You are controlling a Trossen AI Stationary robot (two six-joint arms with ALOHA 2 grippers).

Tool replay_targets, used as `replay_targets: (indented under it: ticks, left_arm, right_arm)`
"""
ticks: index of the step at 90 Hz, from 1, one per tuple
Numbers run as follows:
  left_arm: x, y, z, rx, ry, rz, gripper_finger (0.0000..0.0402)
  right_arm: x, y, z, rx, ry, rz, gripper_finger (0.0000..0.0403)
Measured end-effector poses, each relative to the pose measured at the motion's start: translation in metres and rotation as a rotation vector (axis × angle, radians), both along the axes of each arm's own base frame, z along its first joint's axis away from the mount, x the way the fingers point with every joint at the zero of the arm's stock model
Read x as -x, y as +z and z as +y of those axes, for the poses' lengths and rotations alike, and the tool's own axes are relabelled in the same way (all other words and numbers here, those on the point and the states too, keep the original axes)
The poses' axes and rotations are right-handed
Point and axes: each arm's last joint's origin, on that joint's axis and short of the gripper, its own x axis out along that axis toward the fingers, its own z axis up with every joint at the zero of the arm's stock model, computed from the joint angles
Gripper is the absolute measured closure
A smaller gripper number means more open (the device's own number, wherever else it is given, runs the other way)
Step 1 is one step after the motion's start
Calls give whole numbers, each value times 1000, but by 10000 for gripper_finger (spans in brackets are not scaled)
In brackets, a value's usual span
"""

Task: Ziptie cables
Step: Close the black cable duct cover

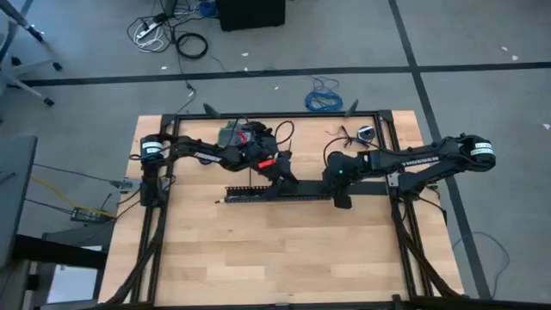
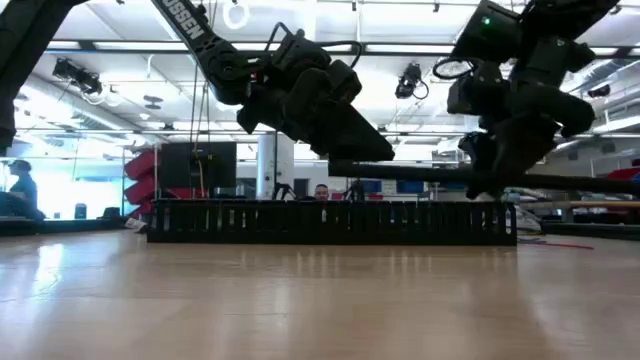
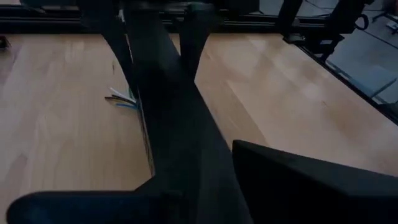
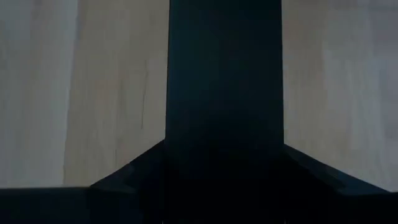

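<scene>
While overhead hides them, left wrist cam shows cables [image 3: 121,99] beside black strip [image 1: 275,195], both grippers' jaws unclear.

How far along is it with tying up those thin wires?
Early, it seems. The cables appear gathered, lying along the black strip on the table. The left gripper and right gripper are both down at that strip. No tie shows round the bundle, so the fastening itself looks left to do.
</scene>
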Motion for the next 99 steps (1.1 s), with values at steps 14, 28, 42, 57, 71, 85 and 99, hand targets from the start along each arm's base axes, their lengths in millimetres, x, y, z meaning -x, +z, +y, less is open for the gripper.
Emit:
replay_targets:
  ticks: [14, 28, 42, 57, 71, 85, 99]
  left_arm:
    - [0, 0, 0, 0, 0, 1, 314]
    - [1, -1, 0, -2, -2, 8, 314]
    - [1, -2, 0, -7, -6, 17, 314]
    - [1, -3, 0, -16, -10, 17, 314]
    - [1, -3, 0, -16, -11, 18, 314]
    - [1, -3, 0, -16, -11, 18, 314]
    - [1, -3, 0, -15, -10, 18, 314]
  right_arm:
    - [2, 7, 0, -5, -2, 62, 174]
    - [7, 8, -1, 9, -56, 137, 174]
    - [9, 7, 0, -4, -87, 163, 174]
    - [5, 9, 1, -28, -64, 115, 174]
    - [4, 5, 3, -56, -13, 84, 174]
    - [7, -1, 2, -54, -15, 96, 174]
    - [6, 0, 1, -46, -4, 89, 174]
